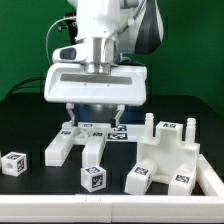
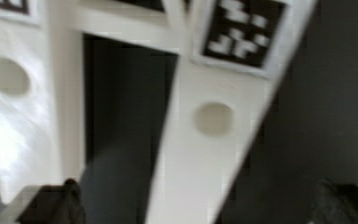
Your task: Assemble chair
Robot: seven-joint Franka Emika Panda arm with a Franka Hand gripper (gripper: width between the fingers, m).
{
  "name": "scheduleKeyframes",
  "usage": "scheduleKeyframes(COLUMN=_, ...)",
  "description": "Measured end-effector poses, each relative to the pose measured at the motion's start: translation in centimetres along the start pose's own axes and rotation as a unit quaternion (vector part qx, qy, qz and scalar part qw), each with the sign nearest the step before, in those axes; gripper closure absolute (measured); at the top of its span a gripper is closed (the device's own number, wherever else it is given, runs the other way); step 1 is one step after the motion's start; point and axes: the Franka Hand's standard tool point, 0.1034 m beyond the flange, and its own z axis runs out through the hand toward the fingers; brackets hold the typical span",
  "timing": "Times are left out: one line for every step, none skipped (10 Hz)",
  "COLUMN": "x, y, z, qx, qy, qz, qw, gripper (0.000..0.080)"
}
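Observation:
My gripper hangs just above a white two-legged chair frame lying on the black table. Its jaws are open and wide apart. In the wrist view the gripper straddles one white bar of the frame, with dark fingertips on either side and not touching it. The bar has a round hole and a tag near its end. A large notched white part with pegs sits at the exterior view's right. Two tagged white cubes lie in front: one far left, one in the middle.
The marker board lies flat behind the frame, partly under the gripper. A white rail runs along the bottom of the exterior view. A green wall stands behind.

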Motion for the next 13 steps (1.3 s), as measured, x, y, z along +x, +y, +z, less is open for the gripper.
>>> scheduleKeyframes(x=-0.3, y=-0.2, z=0.6, qx=0.002, qy=-0.006, qz=0.004, qw=1.0, gripper=0.015)
scheduleKeyframes(x=-0.4, y=-0.8, z=1.2, qx=0.006, qy=-0.011, qz=0.001, qw=1.0, gripper=0.015)
scheduleKeyframes(x=-0.2, y=-1.0, z=1.9, qx=0.009, qy=-0.013, qz=0.001, qw=1.0, gripper=0.015)
scheduleKeyframes(x=0.4, y=-1.2, z=2.4, qx=0.011, qy=-0.011, qz=0.001, qw=1.0, gripper=0.015)
scheduleKeyframes(x=0.8, y=-1.5, z=2.6, qx=0.012, qy=-0.008, qz=0.0, qw=1.0, gripper=0.015)
scheduleKeyframes(x=0.4, y=-1.7, z=3.3, qx=0.015, qy=-0.014, qz=0.0, qw=1.0, gripper=0.015)
scheduleKeyframes(x=0.0, y=-1.8, z=3.6, qx=0.016, qy=-0.019, qz=0.0, qw=1.0, gripper=0.015)
scheduleKeyframes(x=-0.4, y=-1.8, z=3.8, qx=0.016, qy=-0.023, qz=0.001, qw=1.0, gripper=0.015)
scheduleKeyframes(x=-0.8, y=-1.6, z=3.8, qx=0.016, qy=-0.027, qz=0.003, qw=1.0, gripper=0.015)
scheduleKeyframes(x=-1.1, y=-1.8, z=3.7, qx=0.018, qy=-0.035, qz=0.004, qw=0.999, gripper=0.015)
scheduleKeyframes(x=-1.0, y=-1.8, z=3.7, qx=0.018, qy=-0.034, qz=0.002, qw=0.999, gripper=0.015)
scheduleKeyframes(x=-1.0, y=-1.8, z=3.7, qx=0.018, qy=-0.034, qz=0.003, qw=0.999, gripper=0.0277)
scheduleKeyframes(x=-1.0, y=-1.8, z=3.7, qx=0.018, qy=-0.034, qz=0.003, qw=0.999, gripper=0.0277)
